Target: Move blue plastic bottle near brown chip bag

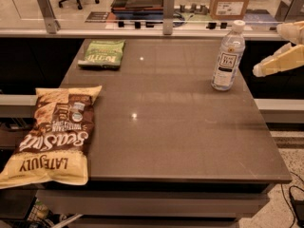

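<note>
I have a single view, from a camera set high over the near edge of the worktop (180,127). It looks down and across toward the rail (118,32) along the far side. It sits near enough that the worktop fills most of the view. My fingers (268,51) show at the right border, toward the far end, spread apart.

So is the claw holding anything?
Nothing. The claw is in the air to the right of the bottle, not touching it.
</note>
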Robot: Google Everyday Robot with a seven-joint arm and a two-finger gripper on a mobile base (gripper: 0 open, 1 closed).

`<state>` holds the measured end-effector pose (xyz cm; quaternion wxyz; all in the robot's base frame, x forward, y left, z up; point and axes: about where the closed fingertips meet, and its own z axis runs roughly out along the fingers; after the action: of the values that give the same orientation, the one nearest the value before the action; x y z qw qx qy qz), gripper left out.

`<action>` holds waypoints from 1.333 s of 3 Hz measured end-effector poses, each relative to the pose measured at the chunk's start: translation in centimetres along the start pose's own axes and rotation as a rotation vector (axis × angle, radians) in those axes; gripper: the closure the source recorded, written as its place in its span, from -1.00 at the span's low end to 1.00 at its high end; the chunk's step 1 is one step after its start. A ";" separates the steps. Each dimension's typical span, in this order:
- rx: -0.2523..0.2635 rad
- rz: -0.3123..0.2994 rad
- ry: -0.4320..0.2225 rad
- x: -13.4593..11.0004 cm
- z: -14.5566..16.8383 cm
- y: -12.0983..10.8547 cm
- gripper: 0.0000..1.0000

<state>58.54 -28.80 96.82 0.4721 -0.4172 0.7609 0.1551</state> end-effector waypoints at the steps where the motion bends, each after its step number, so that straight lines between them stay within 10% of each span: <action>1: -0.020 0.030 -0.121 0.9 1.8 -1.1 -1.00; 3: -0.104 0.008 -0.224 -0.9 6.5 -0.1 -1.00; 4: -0.125 -0.013 -0.235 -1.8 7.8 0.4 -0.67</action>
<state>63.19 -22.79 94.38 0.5321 -0.4296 0.6865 0.2469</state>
